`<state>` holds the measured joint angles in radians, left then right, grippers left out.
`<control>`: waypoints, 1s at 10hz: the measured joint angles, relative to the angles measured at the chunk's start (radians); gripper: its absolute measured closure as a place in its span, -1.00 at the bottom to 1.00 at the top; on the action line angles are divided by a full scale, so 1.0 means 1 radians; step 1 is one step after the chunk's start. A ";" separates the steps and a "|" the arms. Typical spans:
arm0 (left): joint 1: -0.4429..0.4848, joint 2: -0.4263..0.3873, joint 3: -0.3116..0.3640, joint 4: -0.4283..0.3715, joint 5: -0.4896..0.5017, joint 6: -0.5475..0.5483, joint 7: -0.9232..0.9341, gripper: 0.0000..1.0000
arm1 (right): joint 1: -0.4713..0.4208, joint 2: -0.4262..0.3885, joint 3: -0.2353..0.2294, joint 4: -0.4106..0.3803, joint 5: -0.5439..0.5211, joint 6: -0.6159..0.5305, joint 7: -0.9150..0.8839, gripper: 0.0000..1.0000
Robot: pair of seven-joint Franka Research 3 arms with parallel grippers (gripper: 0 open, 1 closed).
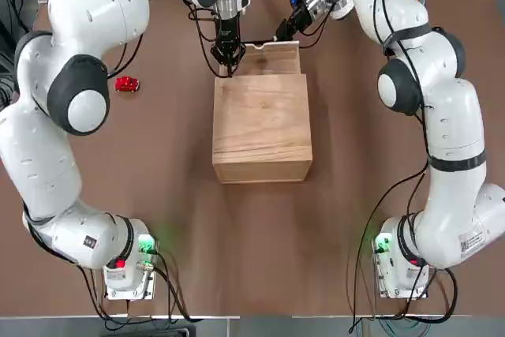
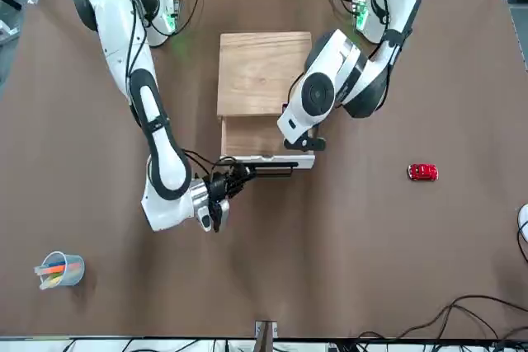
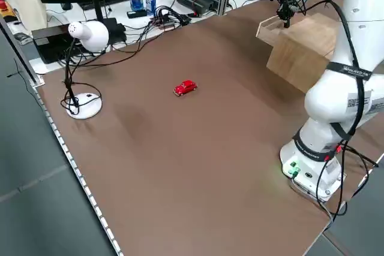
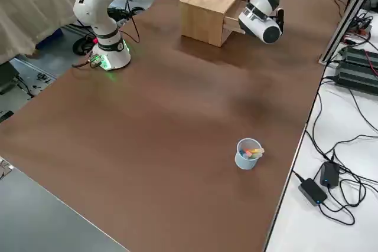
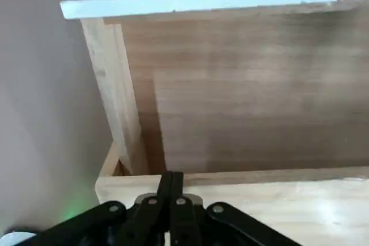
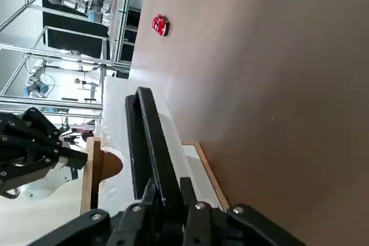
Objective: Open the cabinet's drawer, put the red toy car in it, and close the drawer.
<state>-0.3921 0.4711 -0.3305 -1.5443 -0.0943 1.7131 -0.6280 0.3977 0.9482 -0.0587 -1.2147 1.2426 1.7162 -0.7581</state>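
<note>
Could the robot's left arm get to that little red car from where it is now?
Probably yes. The red toy car lies alone on bare table on the left arm's side, nothing around it. The left gripper, shut, hangs over the open drawer.

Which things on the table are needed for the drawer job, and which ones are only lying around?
Needed:
cabinet
drawer, pulled out
red toy car, on the table
right gripper, closed on the drawer's handle
left gripper, shut, above the drawer's corner

Lying around:
cup of pens
white desk lamp
</note>
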 joint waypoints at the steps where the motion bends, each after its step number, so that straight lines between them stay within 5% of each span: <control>1: 0.000 0.000 0.000 0.000 0.000 0.000 0.000 0.96 | 0.000 0.000 0.000 0.000 0.000 0.002 0.000 0.61; 7: 0.000 0.000 0.000 0.000 0.000 0.000 0.000 0.96 | 0.004 0.002 0.002 0.000 0.013 0.050 0.026 0.44; 8: 0.001 0.000 0.000 0.000 0.000 0.000 0.000 0.96 | 0.004 0.002 0.002 0.000 0.029 0.052 0.027 0.31; 10: 0.001 0.000 0.001 0.000 0.000 0.000 0.000 0.96 | 0.004 0.002 0.003 0.000 0.053 0.052 0.027 -0.29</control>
<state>-0.3914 0.4711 -0.3297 -1.5445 -0.0944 1.7131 -0.6278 0.4017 0.9502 -0.0552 -1.2148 1.2953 1.7685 -0.7313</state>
